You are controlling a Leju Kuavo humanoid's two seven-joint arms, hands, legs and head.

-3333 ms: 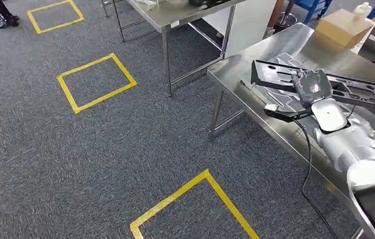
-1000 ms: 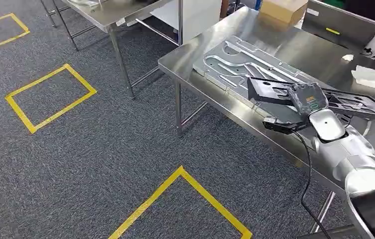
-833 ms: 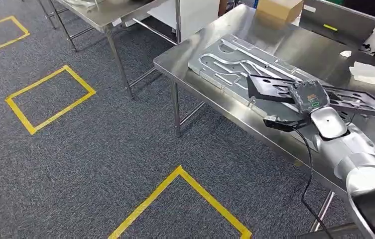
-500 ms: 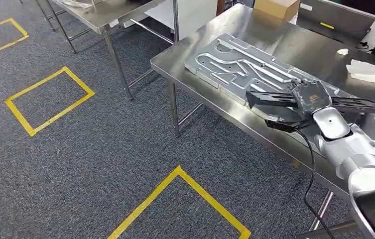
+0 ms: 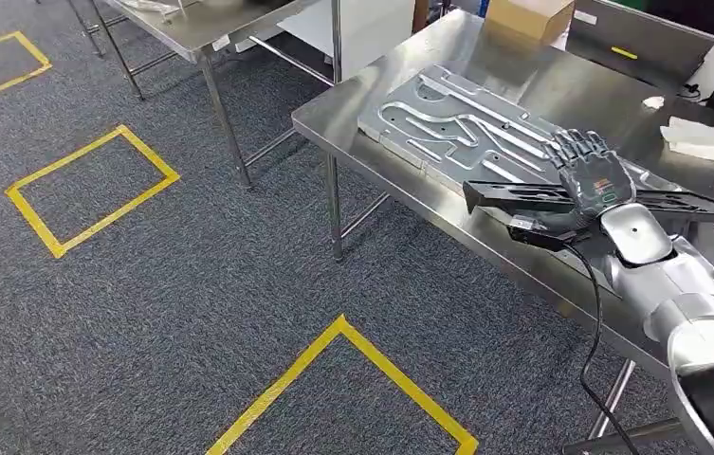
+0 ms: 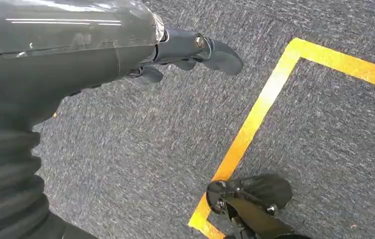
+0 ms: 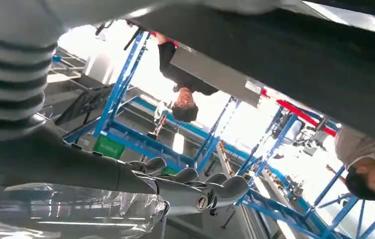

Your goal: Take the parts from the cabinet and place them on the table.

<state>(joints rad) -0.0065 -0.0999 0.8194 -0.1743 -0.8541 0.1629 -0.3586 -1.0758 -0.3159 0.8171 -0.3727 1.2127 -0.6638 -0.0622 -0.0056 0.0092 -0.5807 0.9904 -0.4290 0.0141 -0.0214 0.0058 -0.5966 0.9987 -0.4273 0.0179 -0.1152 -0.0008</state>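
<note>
Having released the flat black stamped-metal frame part [image 5: 523, 195], the right robot hand [image 5: 592, 176] leaves something stiff, broad and probably tippy on the steel tabletop [image 5: 542, 81]; left robot hand [image 6: 190, 50] hangs empty, fingers loosely apart.

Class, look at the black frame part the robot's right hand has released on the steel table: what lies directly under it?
Under the black frame part released by the right hand lies a silver grooved plate on the steel table. The frame and arm hide the plate's near end.

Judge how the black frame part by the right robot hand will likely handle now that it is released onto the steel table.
The black frame part looks thin, flat and rigid, so probably light. The right robot hand has released it, so it may tip. It could slide on the steel table.
</note>
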